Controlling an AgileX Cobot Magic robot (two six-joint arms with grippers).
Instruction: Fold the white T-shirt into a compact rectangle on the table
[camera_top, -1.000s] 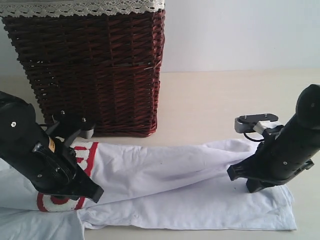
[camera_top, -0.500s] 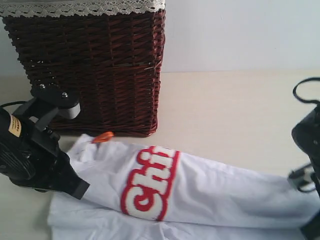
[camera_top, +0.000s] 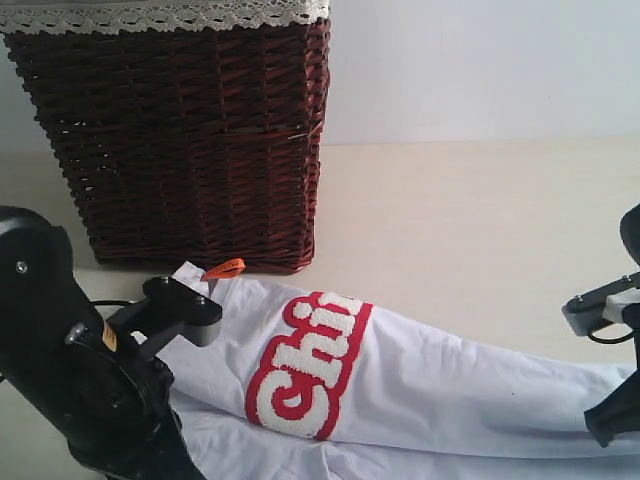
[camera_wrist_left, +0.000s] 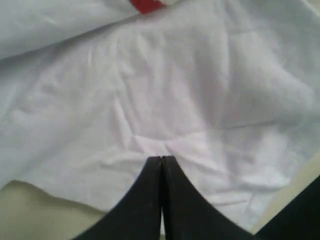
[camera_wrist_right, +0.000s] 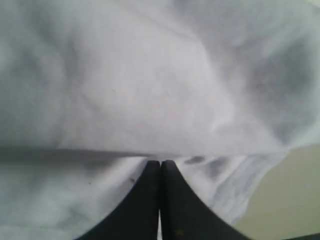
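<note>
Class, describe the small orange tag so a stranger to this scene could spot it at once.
Find the dark wicker basket on the pale table. At its foot lies the white T-shirt; the orange tag sticks out at its edge nearest the basket. Bright orange sets it apart from the white cloth and red-outlined lettering.

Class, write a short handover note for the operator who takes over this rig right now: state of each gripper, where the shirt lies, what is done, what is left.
Left gripper: shut, tips pinching the white T-shirt, whose cloth puckers there.
Right gripper: shut on a fold of the same shirt, at its end away from the neck.
Shirt: lies on the table as a long band, lettering face up, orange neck tag close to the wicker basket.
Done: the sides seem folded in lengthwise.
Left: fold the band across itself into a compact rectangle, then release.
</note>
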